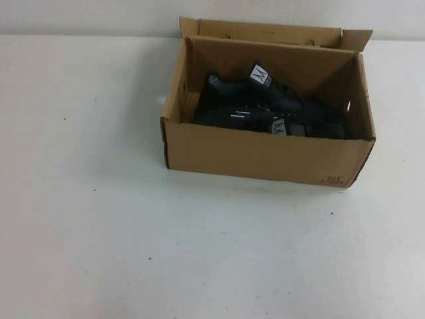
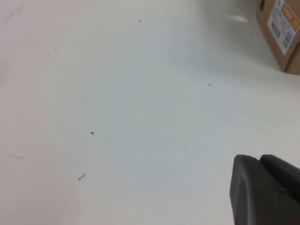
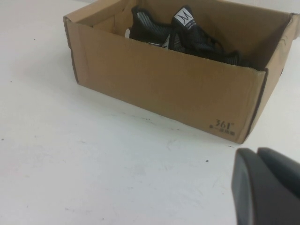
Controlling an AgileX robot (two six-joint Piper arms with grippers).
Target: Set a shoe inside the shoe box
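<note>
The shoe [image 1: 229, 106] lies inside the shoe box [image 1: 259, 156], beside a second sneaker [image 1: 292, 123].

High view: the box stands on the white table [image 1: 99, 232], flaps upright, both sneakers within; no arm shows. Left wrist view: the left gripper [image 2: 265, 190] hovers over bare table, the box corner well apart. Right wrist view: the right gripper [image 3: 267, 187] hangs near the box's printed corner. For both grippers, the fingers are closed together.
</note>
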